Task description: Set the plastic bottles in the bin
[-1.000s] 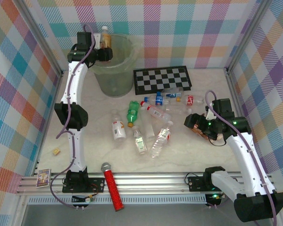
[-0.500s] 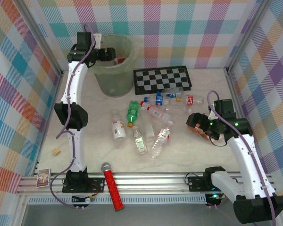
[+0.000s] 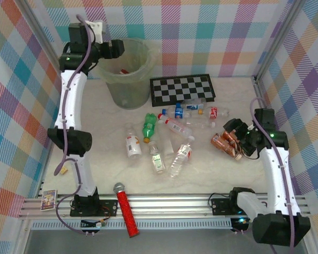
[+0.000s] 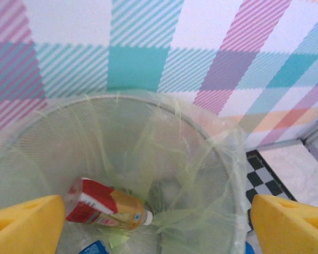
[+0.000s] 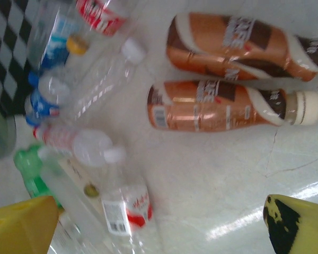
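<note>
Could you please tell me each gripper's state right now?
Left gripper: open, empty, over the bin.
Right gripper: open, empty, near the brown bottles.

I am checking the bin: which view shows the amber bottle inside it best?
The left wrist view: the amber bottle lies inside the bin, red label and white cap clear. The top external view gives a small red patch of it.

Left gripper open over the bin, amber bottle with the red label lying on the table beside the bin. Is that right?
No. The left gripper is open over the bin, but the amber bottle lies inside the bin, not beside it. The left wrist view shows this.
</note>
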Tool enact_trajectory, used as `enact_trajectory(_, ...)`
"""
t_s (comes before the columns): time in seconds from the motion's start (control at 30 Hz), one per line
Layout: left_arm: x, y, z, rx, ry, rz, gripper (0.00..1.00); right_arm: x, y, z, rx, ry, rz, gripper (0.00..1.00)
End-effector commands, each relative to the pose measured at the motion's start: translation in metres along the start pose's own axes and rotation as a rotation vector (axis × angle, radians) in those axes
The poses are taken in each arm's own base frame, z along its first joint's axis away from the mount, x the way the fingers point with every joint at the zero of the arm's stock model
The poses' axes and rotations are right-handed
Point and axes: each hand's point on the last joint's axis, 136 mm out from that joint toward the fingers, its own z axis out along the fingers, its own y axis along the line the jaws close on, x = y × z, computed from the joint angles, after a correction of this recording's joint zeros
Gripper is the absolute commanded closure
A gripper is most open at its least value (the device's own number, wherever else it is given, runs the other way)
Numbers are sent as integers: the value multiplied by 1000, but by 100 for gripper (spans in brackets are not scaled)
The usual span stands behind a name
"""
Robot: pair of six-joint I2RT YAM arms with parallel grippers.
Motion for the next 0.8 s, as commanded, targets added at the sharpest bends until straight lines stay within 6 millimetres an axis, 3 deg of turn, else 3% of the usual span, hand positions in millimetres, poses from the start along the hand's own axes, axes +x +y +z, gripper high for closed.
enact_trajectory(0.0,11,1,-31,-81,36,-84,9,-23,-6,9,-25,-42,277,1)
enact_trajectory(0.1,34,-12,-43,-71,58,-105,8,-38,-15,20,-77,-34,481,0)
enact_trajectory(0.27,89,-30,-67,-67,108,-116,6,-49,-36,39,-99,-37,719,3)
enact_trajectory(0.53,171,-57,-108,-4,152,-201,5,-60,-52,65,-85,-18,884,8)
enact_trajectory(0.63,208,-60,-117,-6,199,-243,6,-60,-56,78,-72,15,896,22)
enact_trajectory(0.77,247,-70,-121,25,271,-298,7,-62,-63,89,-48,29,906,23)
